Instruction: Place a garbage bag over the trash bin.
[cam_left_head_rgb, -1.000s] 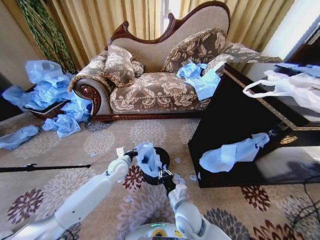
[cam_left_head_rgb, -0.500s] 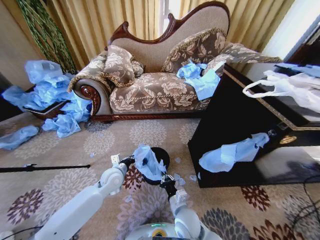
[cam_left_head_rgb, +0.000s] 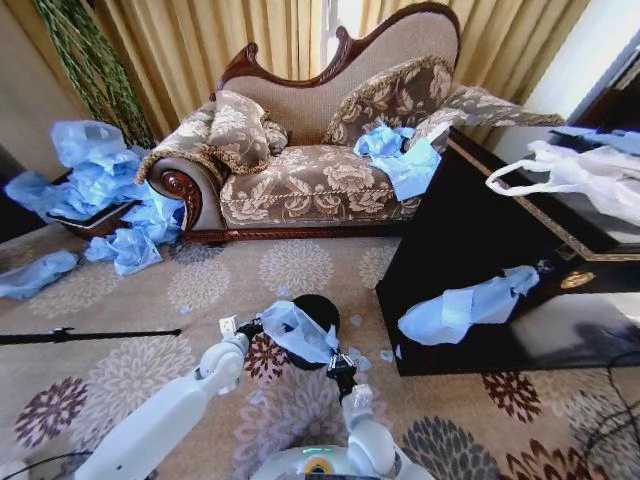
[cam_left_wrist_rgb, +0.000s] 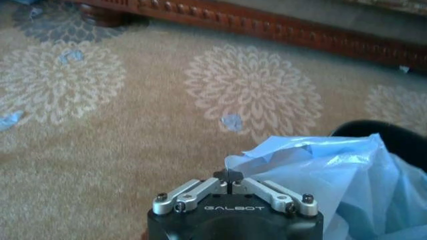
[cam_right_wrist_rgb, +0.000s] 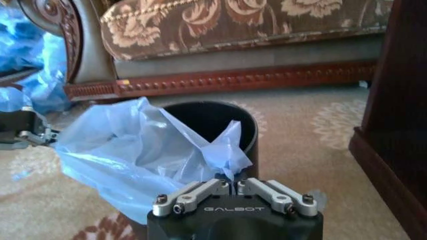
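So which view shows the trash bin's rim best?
The right wrist view: the trash bin shows its open rim and wall behind the garbage bag. The head view shows it small, partly covered; the left wrist view catches an edge.

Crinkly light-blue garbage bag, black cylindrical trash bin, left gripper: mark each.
light-blue garbage bag (cam_right_wrist_rgb: 127, 150), right wrist view, crumpled middle.
black trash bin (cam_right_wrist_rgb: 248, 134), right wrist view, outer wall.
left gripper (cam_left_wrist_rgb: 228, 175), left wrist view, between fingertips.

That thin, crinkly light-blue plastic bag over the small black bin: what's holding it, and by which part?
Both pincers. The left pincer and right pincer each pinch an edge of the thin light-blue plastic bag, on opposite sides, above the small black round bin.
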